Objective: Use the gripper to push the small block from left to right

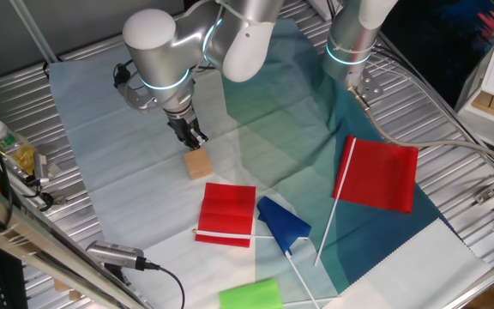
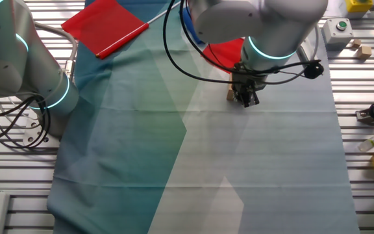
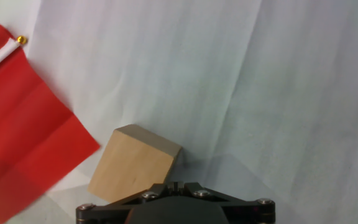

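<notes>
The small block (image 1: pixel 199 163) is a tan wooden cube on the pale cloth. It also shows in the hand view (image 3: pixel 133 164) and partly behind the fingers in the other fixed view (image 2: pixel 230 95). My gripper (image 1: pixel 194 138) is black, narrow and shut, with its fingers pressed together. Its tip sits right at the block's edge in the hand view (image 3: pixel 174 185) and stands beside the block in the other fixed view (image 2: pixel 247 99). It holds nothing.
A small red flag (image 1: pixel 227 214) lies just past the block, seen also in the hand view (image 3: pixel 23 118). A blue flag (image 1: pixel 283 225), a large red flag (image 1: pixel 380 173) and a green piece (image 1: pixel 250 294) lie nearby. A second upright silver arm (image 1: pixel 354 39) stands at the back.
</notes>
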{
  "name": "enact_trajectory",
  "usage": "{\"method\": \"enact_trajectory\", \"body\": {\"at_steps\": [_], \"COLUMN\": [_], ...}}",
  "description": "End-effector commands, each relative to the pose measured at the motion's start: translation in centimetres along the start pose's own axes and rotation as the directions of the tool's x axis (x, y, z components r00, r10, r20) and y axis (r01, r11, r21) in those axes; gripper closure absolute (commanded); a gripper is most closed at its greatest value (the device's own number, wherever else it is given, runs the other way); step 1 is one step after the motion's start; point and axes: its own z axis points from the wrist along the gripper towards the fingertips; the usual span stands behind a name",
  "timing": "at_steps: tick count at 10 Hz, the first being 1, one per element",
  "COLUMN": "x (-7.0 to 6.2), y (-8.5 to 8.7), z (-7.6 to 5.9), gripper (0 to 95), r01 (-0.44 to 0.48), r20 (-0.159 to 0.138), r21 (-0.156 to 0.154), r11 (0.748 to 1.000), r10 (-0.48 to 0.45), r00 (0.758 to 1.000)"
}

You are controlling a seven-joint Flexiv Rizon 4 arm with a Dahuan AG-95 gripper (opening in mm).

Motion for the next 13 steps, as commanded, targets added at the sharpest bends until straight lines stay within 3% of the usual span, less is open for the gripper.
{"method": "enact_trajectory", "body": {"at_steps": [1, 13], "x": [-0.05, -0.04], "y": [0.04, 0.11], "z": [0.03, 0.27], "gripper": [95.0, 95.0], "r01": [0.009, 0.034], "r20": [0.003, 0.004], "r21": [0.001, -0.002], "r11": [1.000, 0.999], "r10": [-0.009, -0.034], "r00": [1.000, 0.999]}}
